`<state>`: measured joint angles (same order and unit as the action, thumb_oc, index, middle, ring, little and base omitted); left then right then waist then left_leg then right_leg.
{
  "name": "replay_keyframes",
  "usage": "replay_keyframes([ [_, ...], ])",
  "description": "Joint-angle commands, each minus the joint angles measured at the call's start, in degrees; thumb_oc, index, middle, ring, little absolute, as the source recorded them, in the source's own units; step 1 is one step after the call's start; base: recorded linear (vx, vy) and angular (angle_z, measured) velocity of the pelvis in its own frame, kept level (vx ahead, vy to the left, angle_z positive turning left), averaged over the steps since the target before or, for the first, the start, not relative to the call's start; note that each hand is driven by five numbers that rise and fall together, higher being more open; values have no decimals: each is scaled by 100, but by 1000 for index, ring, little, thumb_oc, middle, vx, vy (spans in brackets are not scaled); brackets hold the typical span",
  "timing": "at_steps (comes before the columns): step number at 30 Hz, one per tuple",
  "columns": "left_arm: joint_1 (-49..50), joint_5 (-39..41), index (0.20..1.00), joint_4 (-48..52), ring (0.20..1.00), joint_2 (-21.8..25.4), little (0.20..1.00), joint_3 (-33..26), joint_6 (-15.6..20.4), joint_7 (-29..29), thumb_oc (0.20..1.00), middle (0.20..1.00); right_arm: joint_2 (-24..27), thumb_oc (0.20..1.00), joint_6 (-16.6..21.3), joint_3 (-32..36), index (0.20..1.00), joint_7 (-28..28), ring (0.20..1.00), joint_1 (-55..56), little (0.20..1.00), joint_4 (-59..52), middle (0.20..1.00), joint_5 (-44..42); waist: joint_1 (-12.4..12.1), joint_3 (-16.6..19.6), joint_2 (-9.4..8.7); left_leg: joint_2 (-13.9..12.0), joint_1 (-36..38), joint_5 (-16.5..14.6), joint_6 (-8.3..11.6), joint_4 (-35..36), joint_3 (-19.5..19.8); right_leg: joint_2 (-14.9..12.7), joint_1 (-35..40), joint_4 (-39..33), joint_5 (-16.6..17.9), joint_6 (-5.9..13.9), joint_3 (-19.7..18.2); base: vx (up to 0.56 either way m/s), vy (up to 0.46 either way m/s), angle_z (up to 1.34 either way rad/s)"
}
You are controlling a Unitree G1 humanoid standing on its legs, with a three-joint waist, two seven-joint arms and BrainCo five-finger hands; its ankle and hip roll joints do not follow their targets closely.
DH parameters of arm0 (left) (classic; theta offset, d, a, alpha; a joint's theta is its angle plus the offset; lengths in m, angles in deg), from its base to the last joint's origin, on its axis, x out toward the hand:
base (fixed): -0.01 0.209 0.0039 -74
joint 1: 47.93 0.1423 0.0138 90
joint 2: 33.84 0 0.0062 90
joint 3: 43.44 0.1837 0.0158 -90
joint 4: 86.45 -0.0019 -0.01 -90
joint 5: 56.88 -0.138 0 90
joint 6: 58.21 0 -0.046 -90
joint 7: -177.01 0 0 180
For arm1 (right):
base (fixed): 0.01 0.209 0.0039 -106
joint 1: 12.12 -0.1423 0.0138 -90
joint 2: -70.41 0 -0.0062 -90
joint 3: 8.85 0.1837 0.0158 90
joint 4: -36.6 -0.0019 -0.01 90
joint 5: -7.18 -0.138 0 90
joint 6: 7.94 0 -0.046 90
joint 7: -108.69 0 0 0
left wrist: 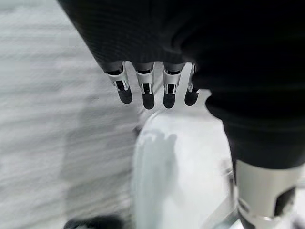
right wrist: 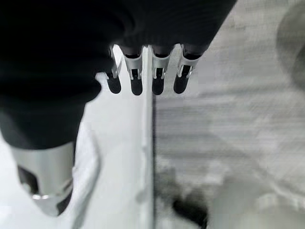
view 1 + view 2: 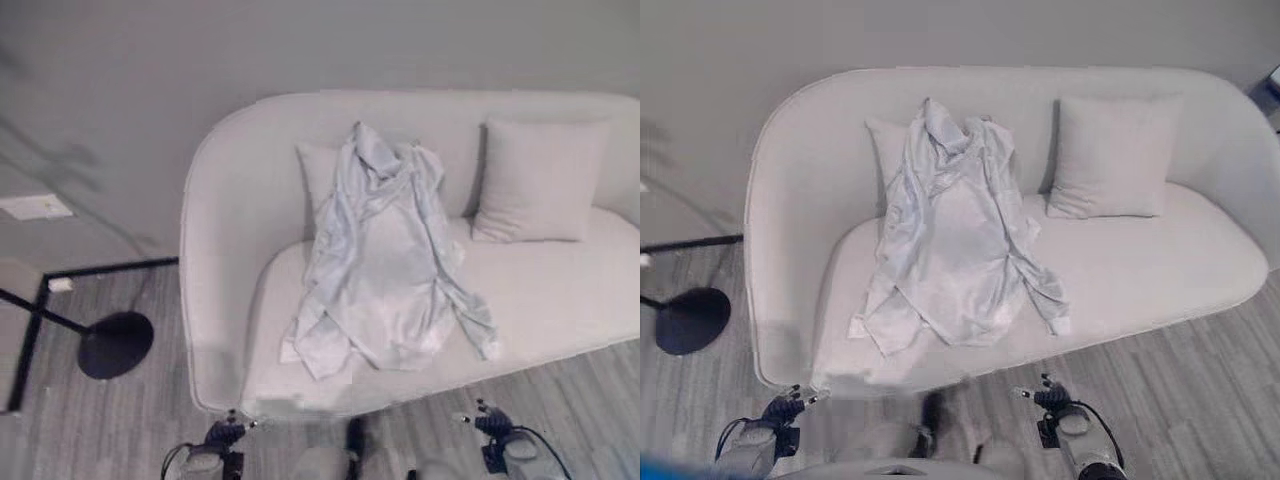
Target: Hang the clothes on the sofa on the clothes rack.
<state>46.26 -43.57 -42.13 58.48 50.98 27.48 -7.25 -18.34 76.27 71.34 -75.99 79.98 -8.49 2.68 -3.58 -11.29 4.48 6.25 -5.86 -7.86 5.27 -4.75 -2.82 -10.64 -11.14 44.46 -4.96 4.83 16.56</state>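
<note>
A pale blue-white shirt [image 3: 385, 270] lies crumpled on the white sofa [image 3: 560, 300]. Its collar leans against a cushion at the backrest and its sleeves spill over the seat toward the front edge. My left hand [image 3: 224, 434] hangs low in front of the sofa's left end, and my right hand [image 3: 488, 424] hangs low before the seat's right half. Both are well short of the shirt. In the wrist views the left hand's fingers [image 1: 145, 90] and the right hand's fingers [image 2: 143, 78] point straight down over the floor, open and holding nothing.
A second cushion [image 3: 540, 180] leans on the sofa's right backrest. A round dark lamp base [image 3: 115, 343] with a thin black pole sits on the wood floor left of the sofa. A black strip [image 3: 110, 267] runs along the floor near the wall.
</note>
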Motion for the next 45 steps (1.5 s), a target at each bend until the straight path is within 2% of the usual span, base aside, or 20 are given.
replay_keyframes([
  [1, 213, 70, 1000, 330, 1000, 390, 1000, 63, 104, -41, 1000, 1000, 94, 1000, 115, 127, 1000, -66, 1000, -217, 1000, -137, 1000, -38, -34, -221, -322, -410, 648, 583, -767, 676, 142, -386, 421, -2433, 946, 533, 245, 314, -13, 55],
  [2, 210, 70, 1000, 328, 1000, 389, 1000, 64, 105, -41, 1000, 1000, 95, 1000, 115, 128, 1000, -65, 1000, -218, 1000, -137, 1000, -38, -22, -217, -310, -422, 637, 589, -763, 674, 157, -369, 439, -2475, 971, 527, 269, 304, -102, 34],
  [3, 182, -10, 1000, 345, 1000, 386, 1000, 97, 113, -25, 1000, 1000, 105, 1000, 116, 185, 1000, -94, 1000, -191, 1000, -183, 1000, -90, 74, -275, -372, -399, 857, 444, -656, 710, 236, -293, 434, -3717, 1109, 652, 229, 316, -105, 40],
  [4, 155, -89, 1000, 326, 1000, 385, 1000, 118, 126, -32, 1000, 1000, 103, 1000, 120, 225, 1000, -105, 1000, -181, 1000, -195, 1000, -119, 129, -312, -374, -423, 1006, 360, -612, 739, 273, -245, 290, -4105, 1222, 736, 155, 315, -103, 60],
  [8, 109, -190, 1000, 329, 1000, 339, 1000, 128, 143, -9, 1000, 1000, 88, 1000, 92, 271, 1000, -105, 1000, -133, 1000, -216, 1000, -114, 307, -367, -345, -547, 1411, 193, -466, 818, 356, -195, -270, -4865, 1606, 976, 77, 326, -50, 31],
  [10, 110, -224, 1000, 298, 1000, 299, 1000, 117, 133, -2, 1000, 1000, 100, 1000, 62, 261, 1000, -86, 1000, -114, 1000, -196, 1000, -56, 332, -321, -365, -638, 1769, 4, -372, 944, 441, -143, -378, -4946, 1746, 1017, 285, 495, -111, -21],
  [13, 120, -266, 1000, 319, 1000, 272, 1000, 153, 124, 23, 1000, 1000, 120, 1000, 67, 308, 1000, -64, 1000, -5, 1000, -223, 1000, -83, 393, -232, -454, -651, 1948, -176, -339, 975, 587, -154, -243, -4946, 1857, 1017, 229, 343, -112, -34],
  [16, 147, -354, 1000, 431, 1000, 245, 1000, 236, 78, 62, 1000, 1000, 154, 1000, 94, 366, 1000, -8, 1000, 124, 1000, -200, 1000, -163, 510, -60, -503, -1009, 2239, -365, -165, 975, 726, -5, 17, -4930, 1946, 983, -16, 507, -262, 136],
  [21, 199, -263, 1000, 528, 1000, 268, 1000, 243, 69, 77, 1000, 1000, 200, 1000, 131, 330, 1000, 12, 1000, 140, 1000, -237, 1000, -299, 526, 64, -414, -1434, 2039, 181, 121, 442, 932, 337, 244, -4855, 1621, 745, -2, 254, -233, 33],
  [22, 210, -203, 1000, 560, 1000, 294, 1000, 221, 59, 118, 1000, 1000, 256, 1000, 154, 294, 1000, 14, 1000, 101, 1000, -221, 1000, -340, 458, 53, -425, -1518, 1693, 563, 264, -296, 1016, 515, 473, -4899, 1401, 573, 3, 199, -217, -8],
  [24, 214, -162, 1000, 592, 1000, 308, 1000, 190, 55, 122, 1000, 1000, 279, 1000, 156, 283, 1000, 20, 1000, 85, 1000, -230, 1000, -343, 423, 14, -455, -1470, 1529, 700, 268, -734, 1047, 551, 594, -4919, 1339, 503, 4, 172, -180, 11],
  [25, 200, -55, 1000, 619, 1000, 307, 1000, 151, 82, 111, 1000, 1000, 337, 1000, 160, 295, 1000, -12, 1000, 26, 1000, -254, 1000, -376, 328, -136, -583, -1331, 1020, 1060, 182, -1803, 1041, 565, 841, -4946, 1223, 344, -95, 82, -87, 16],
  [27, 199, -36, 1000, 609, 1000, 319, 1000, 130, 88, 82, 1000, 1000, 364, 1000, 152, 312, 1000, -32, 1000, -16, 1000, -250, 1000, -408, 311, -189, -641, -1326, 776, 1078, 77, -2147, 884, 566, 909, -4946, 1155, 271, -128, 100, -102, 33],
  [28, 142, 4, 1000, 629, 1000, 305, 1000, 156, 136, 77, 1000, 1000, 411, 1000, 162, 300, 1000, -62, 1000, -78, 1000, -238, 1000, -450, 258, -264, -712, -1428, 332, 809, -54, -2210, 456, 518, 1042, -4946, 995, 261, -120, 121, -75, 60],
  [29, 97, 24, 1000, 604, 1000, 277, 1000, 171, 135, 65, 1000, 1000, 421, 1000, 162, 296, 1000, -83, 1000, -110, 1000, -235, 1000, -479, 206, -293, -732, -1420, 174, 572, -101, -2047, 262, 482, 1094, -4946, 954, 279, -137, 154, 30, 79],
  [30, 10, -21, 1000, 544, 1000, 216, 1000, 259, 115, 44, 1000, 1000, 448, 1000, 218, 289, 1000, -145, 1000, -168, 1000, -231, 1000, -582, 152, -317, -772, -1147, -82, 182, -186, -1174, 50, 395, 1101, -4946, 880, 372, -169, 119, 127, 64],
  [32, 68, -478, 1000, 168, 1000, 187, 1000, 323, -189, -72, 1000, 1000, 529, 1000, 200, 304, 1000, -270, 1000, -38, 1000, -145, 1000, -418, 139, -301, -584, -1123, -222, 823, -90, -12, -216, 539, 1126, -4946, 726, 437, -66, 86, 159, 70],
  [34, -35, -234, 1000, 314, 1000, 163, 1000, 363, 77, -9, 1000, 1000, 444, 1000, 236, 212, 1000, -183, 1000, -140, 1000, -79, 1000, -429, 96, -216, -526, -982, 23, 899, -83, 550, -84, 578, 1148, -4946, 729, 467, -42, 81, 109, 44],
  [39, -49, -220, 1000, 136, 1000, 115, 1000, 444, 107, 23, 1000, 1000, 266, 1000, 196, 170, 1000, -147, 1000, -60, 1000, -101, 1000, -307, 244, 60, -510, -841, 491, 931, -73, 975, -201, 458, 1271, -4946, 715, 499, 5, 127, 132, 9],
  [45, -77, -238, 1000, -191, 1000, 58, 1000, 445, 88, -5, 1000, 1000, 202, 1000, 168, 40, 1000, -85, 1000, -53, 1000, -125, 1000, -232, 171, 71, -504, -858, 778, 834, -112, 975, -226, 429, 1424, -4946, 683, 512, -54, 54, 40, -22],
])
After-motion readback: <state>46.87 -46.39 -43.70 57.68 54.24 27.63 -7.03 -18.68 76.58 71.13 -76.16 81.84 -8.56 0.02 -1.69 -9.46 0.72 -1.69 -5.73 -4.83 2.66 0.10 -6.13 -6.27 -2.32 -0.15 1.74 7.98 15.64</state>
